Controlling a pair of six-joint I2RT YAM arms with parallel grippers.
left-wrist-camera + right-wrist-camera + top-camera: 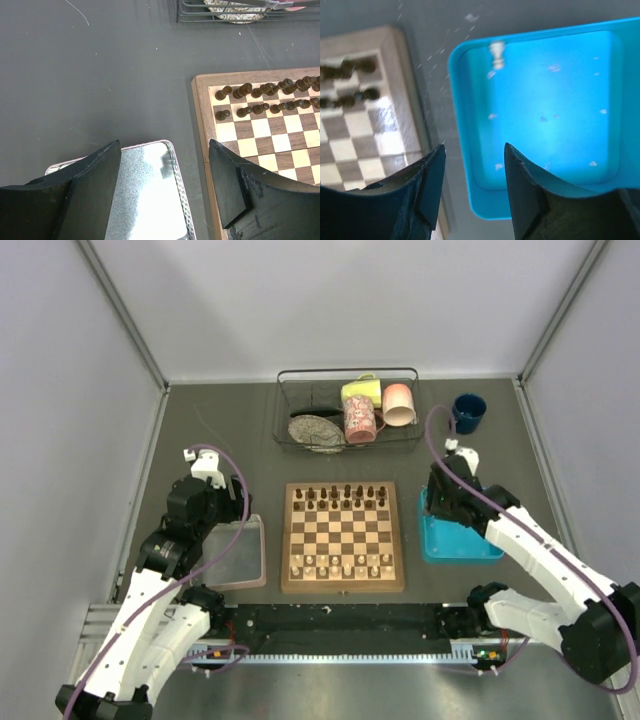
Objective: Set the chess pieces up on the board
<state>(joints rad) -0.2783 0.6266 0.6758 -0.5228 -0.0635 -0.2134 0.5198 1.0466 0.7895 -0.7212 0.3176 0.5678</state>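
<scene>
The board (343, 537) lies at the table's middle, with dark chess pieces (347, 496) in its two far rows and pale ones (343, 563) in its two near rows. One pale piece (496, 54) stands in the far left corner of the blue tray (459, 100). My right gripper (474, 150) hangs open and holds nothing above that tray's near left rim, well short of the piece; in the top view it (437, 512) is over the tray's far end. My left gripper (164, 145) is open and holds nothing over the clear tray (145, 190), left of the board (205, 125).
A wire basket (347, 410) with mugs and a plate stands behind the board, and a blue mug (468, 412) sits to its right. The clear pinkish tray (238, 560) lies left of the board, the blue tray (465, 545) right of it. White walls enclose the table.
</scene>
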